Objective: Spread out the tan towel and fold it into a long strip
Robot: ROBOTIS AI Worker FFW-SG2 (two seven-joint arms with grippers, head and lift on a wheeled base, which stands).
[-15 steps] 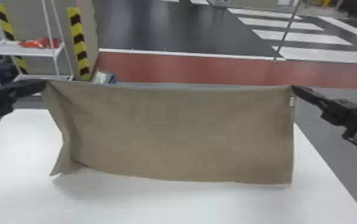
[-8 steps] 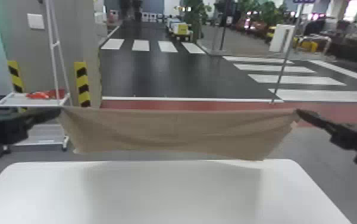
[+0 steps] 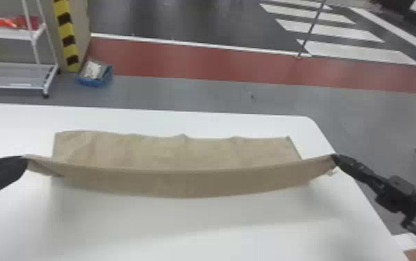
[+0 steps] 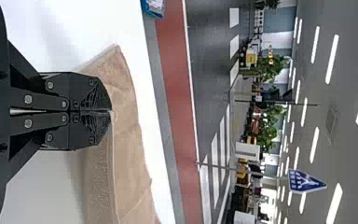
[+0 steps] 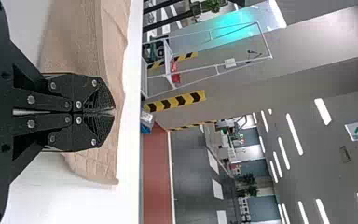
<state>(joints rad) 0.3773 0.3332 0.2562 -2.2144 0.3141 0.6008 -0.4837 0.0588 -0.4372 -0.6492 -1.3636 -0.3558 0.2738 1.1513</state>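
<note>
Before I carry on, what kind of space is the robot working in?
Probably an indoor demo or test hall: ceiling lights, crosswalk stripes on the floor, and a blue road sign.

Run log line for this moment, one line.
left gripper: shut on towel | right gripper: shut on towel | towel: far part on table, near edge held up

From where I stand, the white surface (image 3: 217,243) has rounded far corners. Past it runs grey floor (image 3: 197,93), then a red band (image 3: 190,62) and dark flooring (image 3: 183,20) painted with white crossing stripes (image 3: 356,52). To the left, a white rack (image 3: 13,74) stands near yellow-and-black striping (image 3: 66,34) and a blue box (image 3: 91,81). Strip lights (image 4: 332,59) glow along the grey ceiling (image 4: 354,28).
</note>
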